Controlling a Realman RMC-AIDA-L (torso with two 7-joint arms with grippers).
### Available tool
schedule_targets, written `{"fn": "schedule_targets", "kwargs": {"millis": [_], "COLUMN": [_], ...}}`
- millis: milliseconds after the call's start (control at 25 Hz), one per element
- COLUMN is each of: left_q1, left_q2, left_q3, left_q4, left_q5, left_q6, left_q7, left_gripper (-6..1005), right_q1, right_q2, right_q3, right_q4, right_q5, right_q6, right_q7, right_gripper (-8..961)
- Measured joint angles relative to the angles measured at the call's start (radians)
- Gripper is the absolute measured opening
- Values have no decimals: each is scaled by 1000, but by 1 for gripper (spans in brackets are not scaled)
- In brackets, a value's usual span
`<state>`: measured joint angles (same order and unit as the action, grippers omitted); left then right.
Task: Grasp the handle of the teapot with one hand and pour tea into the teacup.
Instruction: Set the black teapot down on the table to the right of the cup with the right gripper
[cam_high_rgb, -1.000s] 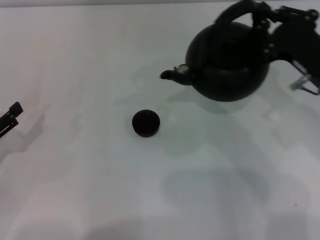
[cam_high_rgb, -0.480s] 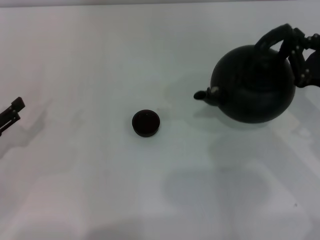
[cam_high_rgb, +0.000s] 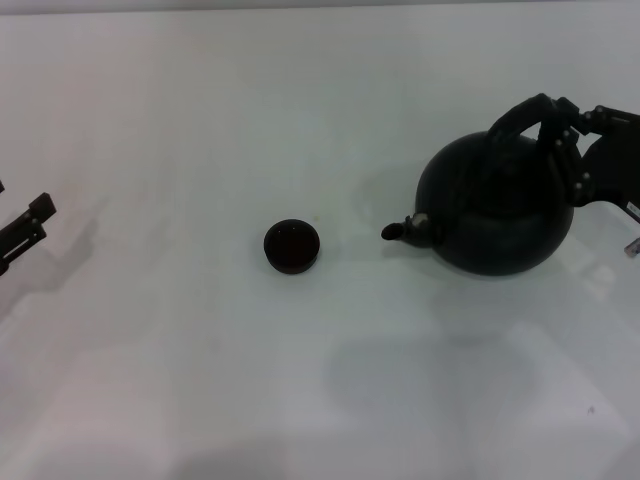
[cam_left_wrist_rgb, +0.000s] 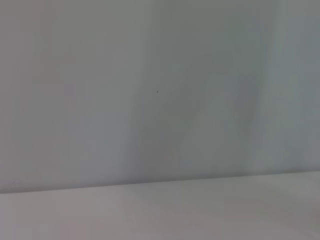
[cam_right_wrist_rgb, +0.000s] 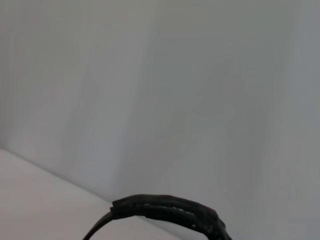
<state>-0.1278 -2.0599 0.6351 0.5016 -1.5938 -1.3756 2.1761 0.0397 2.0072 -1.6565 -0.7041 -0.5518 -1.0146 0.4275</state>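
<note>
— Sitting on the white table (cam_high_rgb: 200, 380), the teapot (cam_high_rgb: 497, 215) is at the right of the scene, its short spout (cam_high_rgb: 400, 229) with the small silvery piece pointing left toward the teacup (cam_high_rgb: 292, 246). Does that match what you see?

— Yes. The pot looks upright, and the cup stands well apart from it, to the left of the spout tip and slightly nearer. The cup is a low dark bowl shape with nothing touching it.

— And the handle (cam_high_rgb: 525, 118)?

— It arches over the top of the pot, on its far right side. The right gripper (cam_high_rgb: 567, 140) reaches in from the right edge and its fingers are clamped on the right end of that arch, just above the pot's shoulder. The right wrist view shows only a dark ribbed strip of the handle (cam_right_wrist_rgb: 167, 210) against a pale blank surface.

— What about the other arm?

— The left gripper (cam_high_rgb: 27, 228) is at the far left edge, well apart from cup and pot, over bare table. Only the dark tips show; the fingers are wide apart. The left wrist view is a plain grey surface.

— Any brand, label or writing?

— None I can read on the pot, cup or arms.
</note>
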Motion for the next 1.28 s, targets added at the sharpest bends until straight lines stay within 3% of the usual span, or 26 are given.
{"fn": "schedule_targets", "kwargs": {"millis": [1200, 1280], "left_q1": [-1, -1], "left_q2": [-4, -5], "left_q3": [6, 6], "left_q4": [0, 0], "left_q5": [1, 1], "left_q6": [12, 12], "left_q7": [4, 4], "left_gripper": [774, 774], "right_q1": [50, 53], "right_q2": [7, 7], "right_q3": [73, 76], "right_q4": [180, 185], "right_q5": [7, 8], "right_q6": [-110, -117], "right_q7": [-107, -106], "right_gripper": [137, 176]}}
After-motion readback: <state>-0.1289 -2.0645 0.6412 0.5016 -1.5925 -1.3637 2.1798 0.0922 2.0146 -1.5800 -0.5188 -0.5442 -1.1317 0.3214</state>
